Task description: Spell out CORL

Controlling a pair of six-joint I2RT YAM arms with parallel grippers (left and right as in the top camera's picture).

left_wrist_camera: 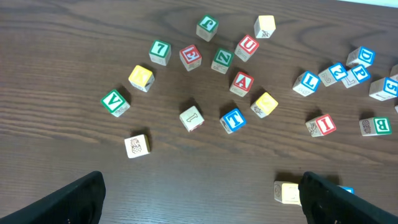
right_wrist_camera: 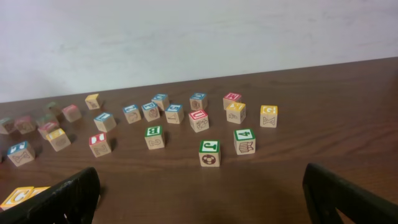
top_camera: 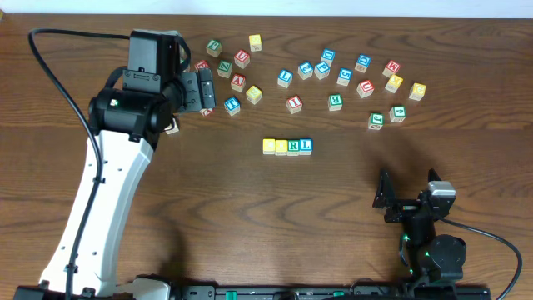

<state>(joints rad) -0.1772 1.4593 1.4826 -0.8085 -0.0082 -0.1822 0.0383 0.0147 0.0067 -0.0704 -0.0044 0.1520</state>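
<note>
On the brown counter [top_camera: 250,208], four cubes [top_camera: 287,147] sit touching in a row. The left claw [left_wrist_camera: 200,180] and right claw [right_wrist_camera: 200,171] are both wide apart, holding nothing.

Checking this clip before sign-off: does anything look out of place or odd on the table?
The row is straight, but its two left cubes show yellow tops with no legible letter overhead, unlike the R and L. Nothing else stands out.
</note>
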